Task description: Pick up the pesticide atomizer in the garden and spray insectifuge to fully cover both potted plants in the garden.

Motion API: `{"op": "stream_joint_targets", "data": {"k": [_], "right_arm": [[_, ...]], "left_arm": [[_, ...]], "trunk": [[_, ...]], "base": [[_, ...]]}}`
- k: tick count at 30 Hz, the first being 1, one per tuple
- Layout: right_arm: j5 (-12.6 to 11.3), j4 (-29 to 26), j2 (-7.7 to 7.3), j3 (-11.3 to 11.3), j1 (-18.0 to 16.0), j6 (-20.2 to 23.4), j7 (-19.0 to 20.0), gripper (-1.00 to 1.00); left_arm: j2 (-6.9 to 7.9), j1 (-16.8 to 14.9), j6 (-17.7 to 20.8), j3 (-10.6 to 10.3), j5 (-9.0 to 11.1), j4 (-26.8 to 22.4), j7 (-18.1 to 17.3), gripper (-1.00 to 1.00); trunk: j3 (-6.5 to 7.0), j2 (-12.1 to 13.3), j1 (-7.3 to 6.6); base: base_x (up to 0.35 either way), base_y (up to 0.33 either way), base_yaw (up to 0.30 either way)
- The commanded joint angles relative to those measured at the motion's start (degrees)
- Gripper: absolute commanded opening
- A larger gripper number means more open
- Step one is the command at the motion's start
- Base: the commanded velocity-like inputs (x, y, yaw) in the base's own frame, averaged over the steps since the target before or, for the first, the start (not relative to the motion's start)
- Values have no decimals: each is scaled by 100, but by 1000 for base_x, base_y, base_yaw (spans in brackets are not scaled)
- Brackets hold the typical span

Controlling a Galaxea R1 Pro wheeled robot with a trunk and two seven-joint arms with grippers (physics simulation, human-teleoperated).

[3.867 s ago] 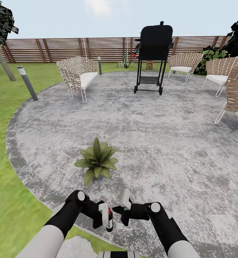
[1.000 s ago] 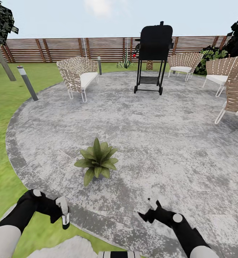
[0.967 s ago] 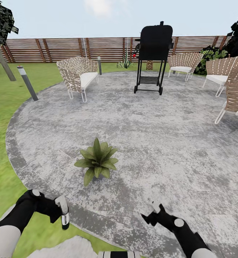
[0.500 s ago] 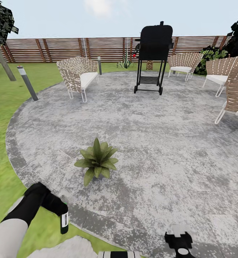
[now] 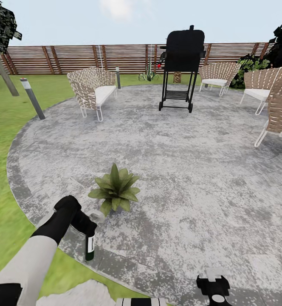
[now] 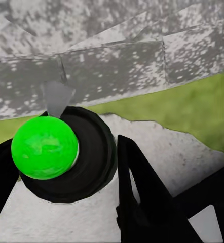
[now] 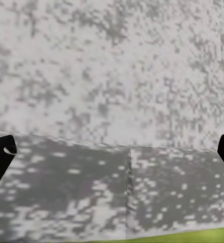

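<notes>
While the left gripper (image 5: pixel 89 231) clamped the pesticide atomizer (image 5: pixel 89 248), a slim dark bottle with a white label hanging at seven o'clock of the potted plant (image 5: pixel 114 190), the spraying step was beginning. Next, I judged, its nozzle needed aiming at the speckled pointed leaves. The right gripper (image 5: pixel 213 284) was open, I could tell, above the mottled grey patio (image 5: pixel 192 170).

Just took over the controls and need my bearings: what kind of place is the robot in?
A back garden, by the look of it: a round grey paved patio edged by green lawn, closed off by a brown slatted fence. Woven chairs and a black barbecue grill stand on the paving.
</notes>
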Motion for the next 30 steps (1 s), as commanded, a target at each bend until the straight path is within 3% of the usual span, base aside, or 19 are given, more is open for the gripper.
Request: {"op": "stream_joint_targets", "data": {"k": [1,4,7,10,19,25,30], "right_arm": [[53,13,2,-48,-4,-25,-18,100],[46,18,3,-53,-2,-25,-23,100],[45,19,4,-57,-2,-25,-24,100],[45,19,4,-57,-2,-25,-25,100],[37,19,12,-57,-2,-25,-25,100],[36,19,21,-57,0,-25,-25,100],[36,19,34,-57,7,-25,-25,100]], "left_arm": [[-13,-51,91,-14,-51,18,-54,-100],[-60,-268,174,-43,-49,228,-61,-100],[-96,-593,193,-48,-49,775,-69,-100],[-105,-711,191,-49,-55,961,-71,-100],[-90,-696,190,-49,-83,948,-72,-100],[-86,-754,183,-49,-84,929,-72,-100],[-32,-760,186,-49,-75,519,-72,-100]], "trunk": [[-5,-2,-1],[-5,-2,-1],[-5,-2,-1],[-5,-2,-1],[-5,-2,-1],[-5,-2,-1],[6,-2,-1]], "base": [[0,0,0],[0,0,0],[0,0,0],[0,0,0],[220,0,0],[29,0,-1],[1,0,-168]]}}
